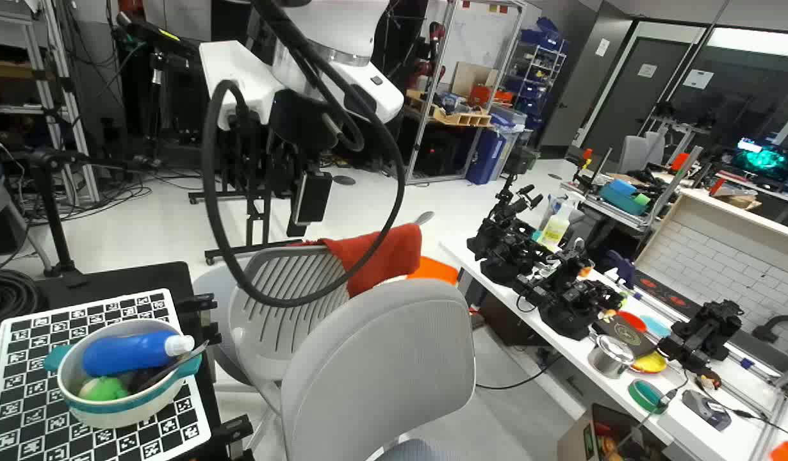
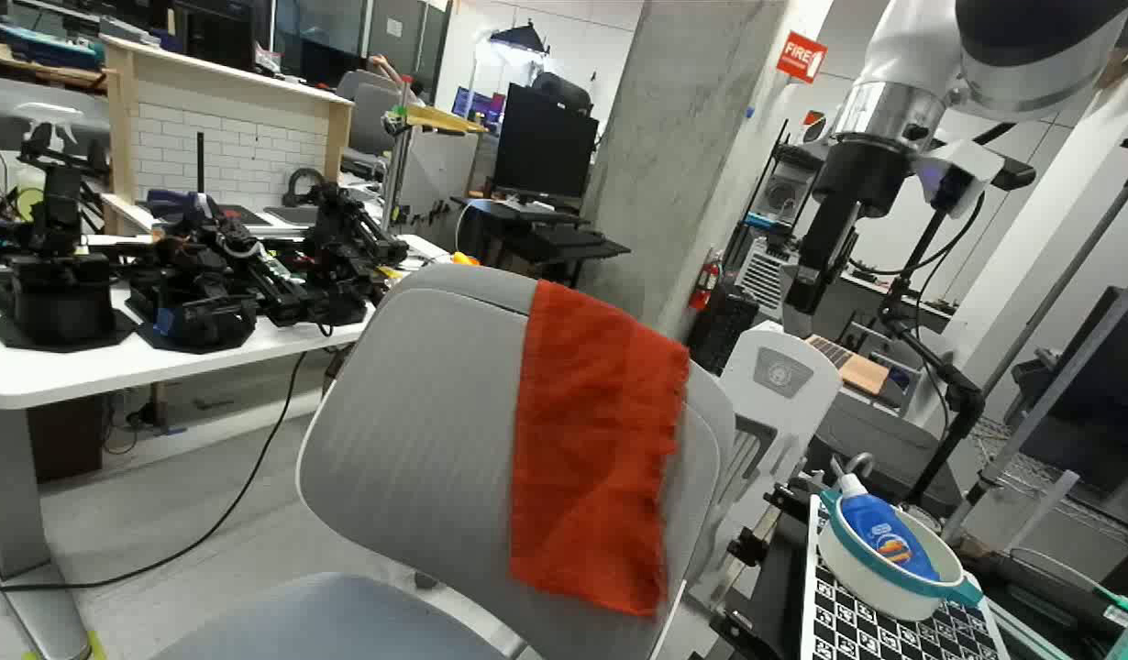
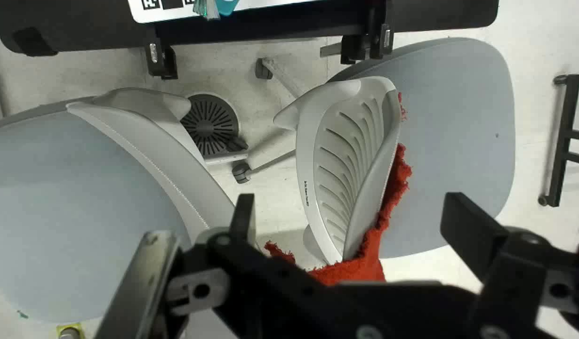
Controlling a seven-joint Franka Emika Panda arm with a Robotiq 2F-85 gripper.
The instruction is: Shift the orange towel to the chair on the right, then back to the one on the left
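Observation:
The orange-red towel (image 1: pixel 389 256) hangs over the top of a grey chair's slatted back (image 1: pixel 291 301). An exterior view shows the towel (image 2: pixel 601 449) draped down the seat side of that backrest (image 2: pixel 417 412). The other grey chair (image 1: pixel 381 358) stands close by, and the wrist view shows its seat (image 3: pixel 59 212) at left. My gripper (image 3: pixel 353 212) is open, fingers wide apart and empty, above the slatted chair. The towel (image 3: pixel 355 268) shows below the fingers in the wrist view, partly hidden by the gripper body. In an exterior view the gripper (image 2: pixel 812 275) is higher than the towel.
A black cart with a checkered board (image 1: pixel 22 384) holds a white-teal pot (image 1: pixel 112 416) with a blue bottle (image 1: pixel 128 352). A white table (image 2: pixel 69 376) with black robot arms stands on the other side. A thick cable (image 1: pixel 208 192) loops from the arm near the chairs.

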